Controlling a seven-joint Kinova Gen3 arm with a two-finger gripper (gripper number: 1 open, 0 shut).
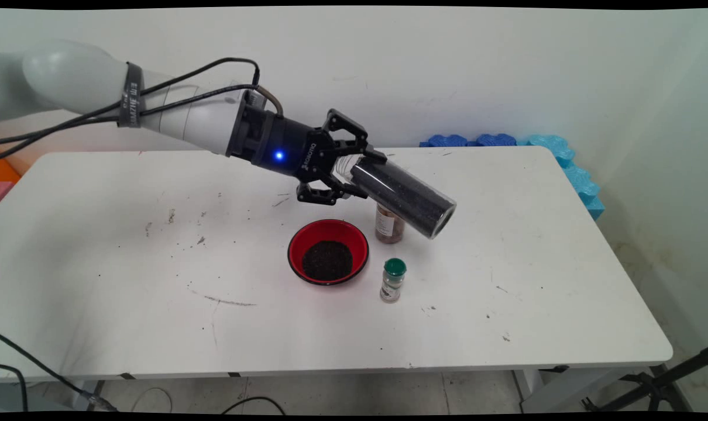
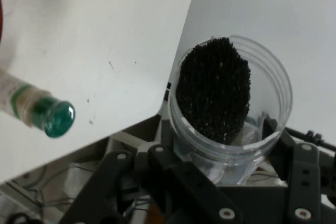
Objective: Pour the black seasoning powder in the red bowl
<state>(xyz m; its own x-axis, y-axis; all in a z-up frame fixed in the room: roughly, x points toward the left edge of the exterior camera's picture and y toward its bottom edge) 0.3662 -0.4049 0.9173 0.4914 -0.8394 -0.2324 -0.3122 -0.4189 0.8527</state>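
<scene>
Arm reaching in from upper left, wrist angled down to the right, gripper (image 1: pixel 347 173) pinching the open mouth end of a clear plastic cylinder jar (image 1: pixel 404 199) and holding it in the air above the table (image 1: pixel 126 292), tilted with its closed base pointing down-right. In the hand view the fingers (image 2: pixel 173 174) are pressing on both sides of the jar (image 2: pixel 231 103), dark grains (image 2: pixel 212 90) piling along one side of its inside. Under the tilted jar a brown spice jar (image 1: pixel 388 225) is standing, partly hidden by it. Just left of that a red bowl (image 1: pixel 328 251) is sitting with a heap of dark grains (image 1: pixel 327 261) inside. In front of the brown jar, beside the bowl's right rim but apart from it, a small green-capped shaker (image 1: pixel 393 280) is standing upright; same green cap (image 2: pixel 56 119) showing at left of the hand view. Blue foam pieces (image 1: pixel 556 153) lying behind the table's far right corner. Dark specks and smudges scattered over the white tabletop
</scene>
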